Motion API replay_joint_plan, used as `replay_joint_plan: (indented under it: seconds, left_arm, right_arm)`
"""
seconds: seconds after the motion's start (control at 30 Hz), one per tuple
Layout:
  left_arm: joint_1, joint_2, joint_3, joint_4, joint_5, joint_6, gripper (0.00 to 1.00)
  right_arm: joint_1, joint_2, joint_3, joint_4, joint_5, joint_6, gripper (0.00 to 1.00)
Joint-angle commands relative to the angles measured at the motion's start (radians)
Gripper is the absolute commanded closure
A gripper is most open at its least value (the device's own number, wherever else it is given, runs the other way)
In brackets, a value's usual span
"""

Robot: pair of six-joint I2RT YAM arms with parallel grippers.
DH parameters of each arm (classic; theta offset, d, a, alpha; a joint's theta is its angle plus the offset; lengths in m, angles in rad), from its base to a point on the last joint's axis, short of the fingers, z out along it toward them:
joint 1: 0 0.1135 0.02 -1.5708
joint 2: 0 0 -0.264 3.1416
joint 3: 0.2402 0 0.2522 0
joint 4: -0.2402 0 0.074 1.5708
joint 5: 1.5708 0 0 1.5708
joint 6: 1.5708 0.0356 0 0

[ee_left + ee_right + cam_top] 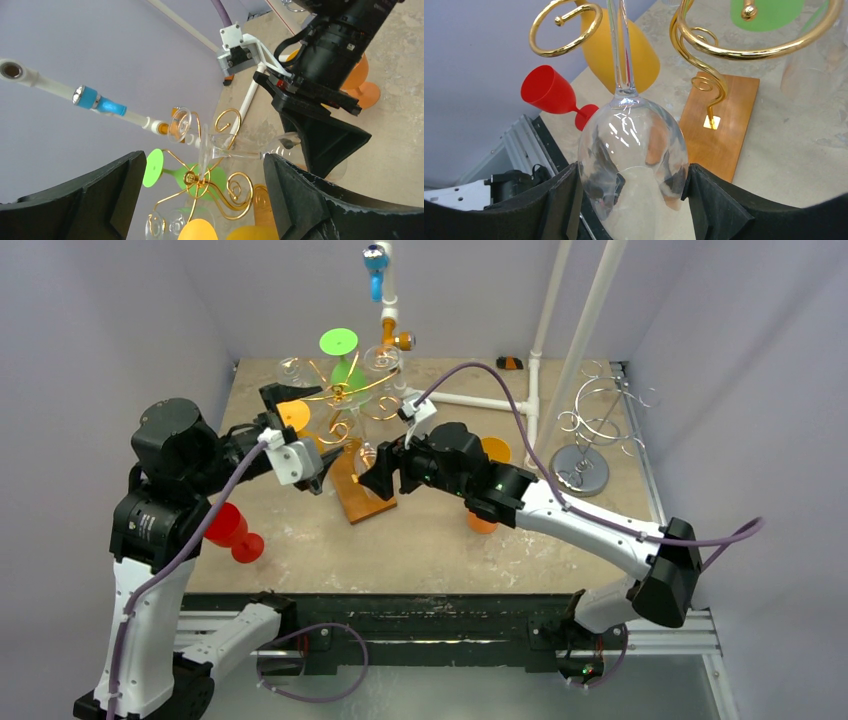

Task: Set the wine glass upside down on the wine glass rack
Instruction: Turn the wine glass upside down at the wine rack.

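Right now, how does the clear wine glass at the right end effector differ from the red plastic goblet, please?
The clear wine glass is bowl-down in the right end effector; the red plastic goblet stands upright on the table. The glass is transparent, the goblet opaque. Both are stemmed.

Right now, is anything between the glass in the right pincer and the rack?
Nothing visible. The clear wine glass, bowl in the right pincer, has its stem up between gold curls of the rack; a yellow glass is behind.
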Motion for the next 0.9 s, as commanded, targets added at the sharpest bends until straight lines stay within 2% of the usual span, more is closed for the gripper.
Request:
replay_joint_plan:
  seconds: [0.0, 0.2, 0.47, 0.87]
  left_arm:
    - [-0.003, -0.014, 0.01, 0.073, -0.066, -0.14, 0.05]
    - [-0.003, 0.003, 0.021, 0.09, -0.115, -0.204, 0.06]
    - [-0.003, 0.006, 0.008, 0.11, -0.165, -0.218, 0.07]
    - [-0.003, 0.019, -0.009, 0.158, -0.314, -0.249, 0.09]
  right_arm:
    - [0.012, 0.019, 0.017, 0.139, 0.06, -0.029, 0.77]
    - [0.02, 0.061, 0.019, 0.188, 0.086, -0.056, 0.77]
    - [0.026, 0.124, 0.027, 0.25, 0.084, -0.071, 0.77]
    - [0.054, 0.165, 0.032, 0.334, 0.092, -0.073, 0.79]
